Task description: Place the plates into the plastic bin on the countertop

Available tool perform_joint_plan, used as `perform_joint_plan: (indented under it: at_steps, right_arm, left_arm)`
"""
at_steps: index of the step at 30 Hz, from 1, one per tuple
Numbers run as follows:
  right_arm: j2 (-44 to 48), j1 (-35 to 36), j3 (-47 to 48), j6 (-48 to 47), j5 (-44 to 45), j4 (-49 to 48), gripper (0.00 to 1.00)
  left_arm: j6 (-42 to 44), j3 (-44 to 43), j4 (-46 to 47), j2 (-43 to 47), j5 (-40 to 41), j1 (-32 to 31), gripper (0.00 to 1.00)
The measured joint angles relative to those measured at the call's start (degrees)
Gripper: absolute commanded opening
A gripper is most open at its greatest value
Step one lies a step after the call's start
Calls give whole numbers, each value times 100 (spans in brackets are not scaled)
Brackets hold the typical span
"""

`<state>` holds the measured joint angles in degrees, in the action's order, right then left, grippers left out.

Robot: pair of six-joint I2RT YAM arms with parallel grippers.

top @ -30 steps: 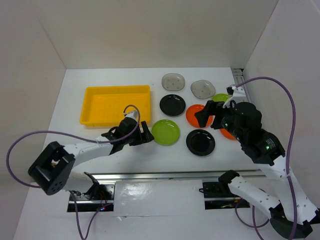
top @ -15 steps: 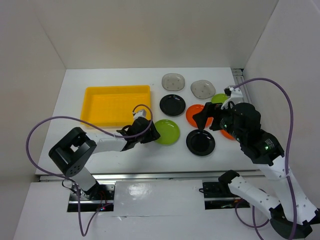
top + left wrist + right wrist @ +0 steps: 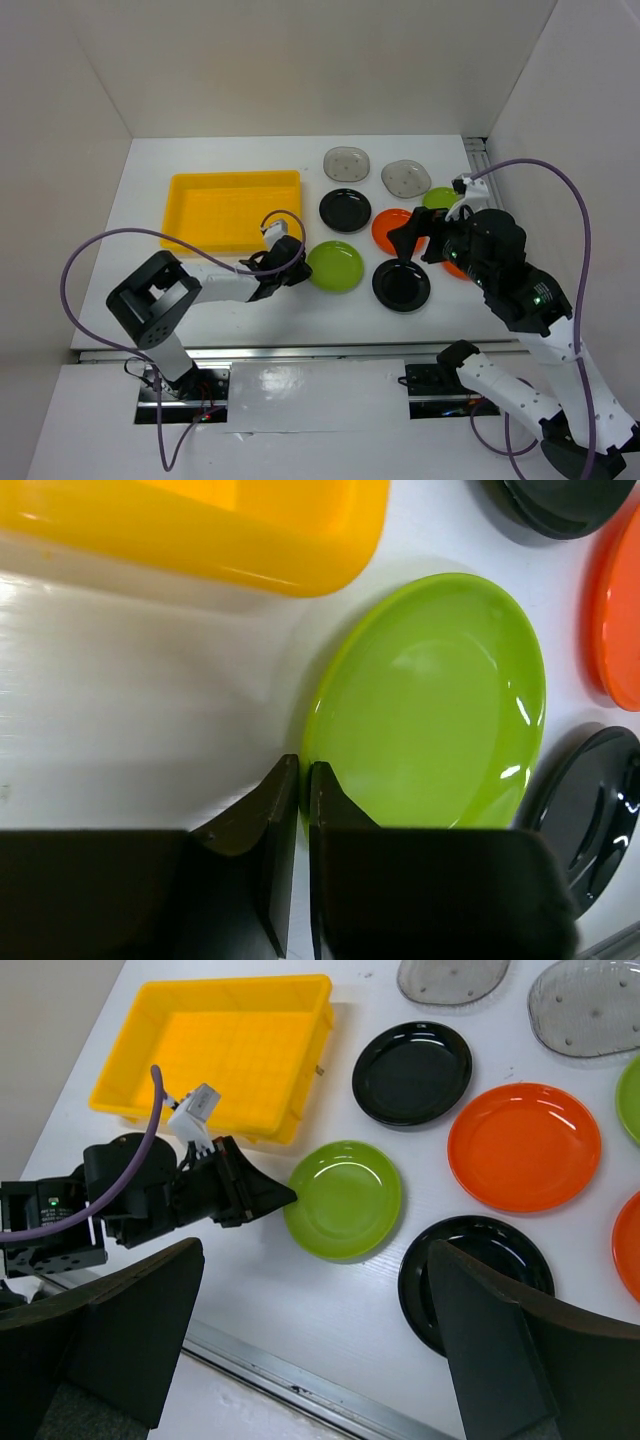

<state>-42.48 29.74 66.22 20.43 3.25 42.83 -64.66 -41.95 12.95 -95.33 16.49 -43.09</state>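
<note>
A lime green plate [image 3: 335, 266] [image 3: 430, 710] [image 3: 343, 1198] lies on the white countertop [image 3: 140, 225] just right of the yellow plastic bin [image 3: 235, 177] [image 3: 200, 530] [image 3: 320, 1020]. My left gripper [image 3: 302, 268] [image 3: 303, 770] [image 3: 290, 1197] reaches in low from the left, and its jaws are pinched on that plate's left rim. The bin holds nothing. My right gripper [image 3: 425, 240] [image 3: 315, 1248] hovers wide open above the plates on the right, holding nothing. Two black plates [image 3: 345, 210] [image 3: 401, 284], an orange plate [image 3: 524, 1146] and two grey plates [image 3: 347, 163] [image 3: 405, 178] lie spread out.
A second green plate [image 3: 440, 197] and a second orange plate [image 3: 455, 266] are partly hidden under my right arm. White walls close in the left, back and right. A metal rail [image 3: 330, 350] runs along the near edge.
My left gripper moved right to the green plate's left rim and closed on it. The plate has shifted slightly right. My right arm barely moved.
</note>
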Motion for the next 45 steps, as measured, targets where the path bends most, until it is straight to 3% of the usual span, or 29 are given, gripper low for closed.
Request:
perform_joint_plan:
  at_steps: [2, 3, 10, 15, 21, 28, 35, 39, 44, 45]
  right_arm:
    - [2, 0, -13, 0, 0, 0, 100]
    - [15, 0, -17, 0, 0, 2, 100]
    - [98, 0, -20, -7, 61, 7, 100]
    - [129, 0, -17, -13, 109, 13, 100]
    - [181, 0, -52, 11, 109, -11, 100]
    - [214, 0, -494, 59, 70, -225, 100]
    - [214, 0, -903, 125, -111, -588, 100]
    - [205, 0, -1056, 164, -229, -678, 100]
    - [216, 0, -1145, 223, -275, -726, 100]
    - [214, 0, -1145, 225, -275, -739, 100]
  left_arm:
    - [-31, -39, 66, -44, 20, -35, 10]
    - [-39, -39, 85, -63, 31, -59, 0]
    - [-17, -275, -363, 107, 214, -431, 0]
    - [0, -785, -1757, 1154, 317, -774, 0]
    - [11, -1674, -3008, 2503, 955, -623, 0]
    - [125, -2039, -3569, 2747, 1816, 723, 0]
    - [544, -1952, -2824, 1784, 1427, 2669, 0]
    - [754, -2024, -2389, 979, 935, 3139, 0]
    - [809, -2031, -2223, 358, 492, 3259, 0]
    - [817, -2031, -2216, 315, 424, 3257, 4]
